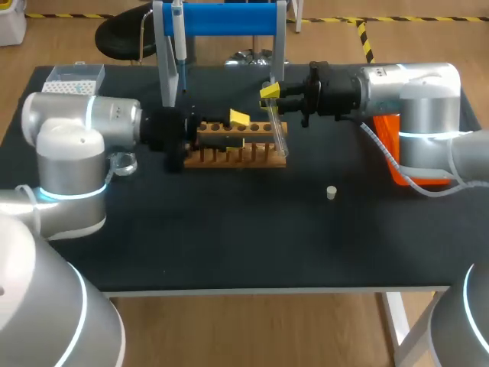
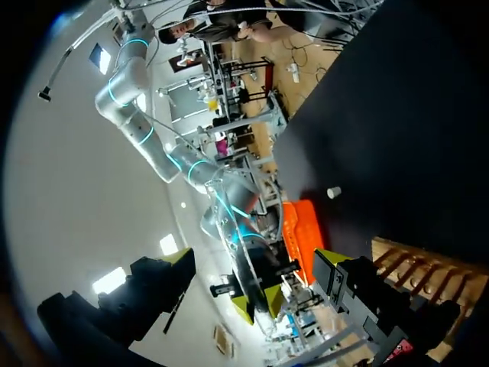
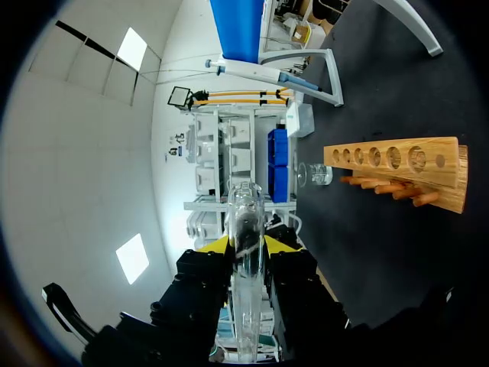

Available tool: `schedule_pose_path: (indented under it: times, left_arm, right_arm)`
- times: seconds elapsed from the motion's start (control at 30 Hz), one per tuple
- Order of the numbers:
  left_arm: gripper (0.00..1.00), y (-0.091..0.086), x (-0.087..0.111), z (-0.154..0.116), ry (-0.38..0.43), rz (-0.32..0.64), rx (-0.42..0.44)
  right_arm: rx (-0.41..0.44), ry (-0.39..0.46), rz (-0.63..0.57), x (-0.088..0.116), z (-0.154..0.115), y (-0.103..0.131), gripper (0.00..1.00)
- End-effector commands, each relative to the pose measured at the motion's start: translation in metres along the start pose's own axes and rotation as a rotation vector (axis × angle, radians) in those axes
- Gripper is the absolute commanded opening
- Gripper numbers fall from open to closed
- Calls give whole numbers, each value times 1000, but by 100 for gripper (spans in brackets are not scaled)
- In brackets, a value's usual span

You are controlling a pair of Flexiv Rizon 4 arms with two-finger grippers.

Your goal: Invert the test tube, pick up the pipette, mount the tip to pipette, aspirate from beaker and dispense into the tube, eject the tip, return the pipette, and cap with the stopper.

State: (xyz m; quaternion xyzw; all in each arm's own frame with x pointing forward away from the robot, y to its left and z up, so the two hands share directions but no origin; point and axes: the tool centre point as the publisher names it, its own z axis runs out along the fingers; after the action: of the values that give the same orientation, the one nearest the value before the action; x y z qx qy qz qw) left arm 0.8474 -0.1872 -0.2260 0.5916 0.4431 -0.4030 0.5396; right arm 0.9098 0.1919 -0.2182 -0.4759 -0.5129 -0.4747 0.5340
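The task is judged to be at its first step, the inverting of the test tube. The tube is out of the wooden rack and is gripped by the right claw, which is closed on it from two sides, just above centre in the head view. The tube is held slanted, its lower end at the rack's right end. Whether the inversion is complete cannot be told.

The left claw is spread wide and holds nothing (the tube is beyond its fingertips and untouched by them).

All later steps are judged outstanding:
- The pipette hangs on the blue stand at the upper centre.
- The tip box sits at the upper left, and the beaker lies at the left, beside the left arm.
- The stopper lies alone on the desk, right of centre, well apart from the tube.

The tube is of clear glass, long and slender, and no liquid is visible in it. Which end is open cannot be determined
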Motion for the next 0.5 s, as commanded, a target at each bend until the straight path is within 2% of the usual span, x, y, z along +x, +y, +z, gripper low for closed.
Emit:
schedule_pose_path:
  times: [0.03,0.17,0.33,0.5]
  left_arm:
    - [100,-1,-8,14,28,-27,-33]
    - [100,-5,-12,22,23,-87,-57]
    - [100,-14,-17,37,-54,-192,-36]
    - [100,-17,-16,47,-82,-254,-39]
  right_arm:
    - [0,-3,0,1,0,-1,0]
    - [0,-3,0,1,0,-1,0]
    - [0,-3,0,1,0,-1,0]
    - [0,-3,0,1,0,-1,0]
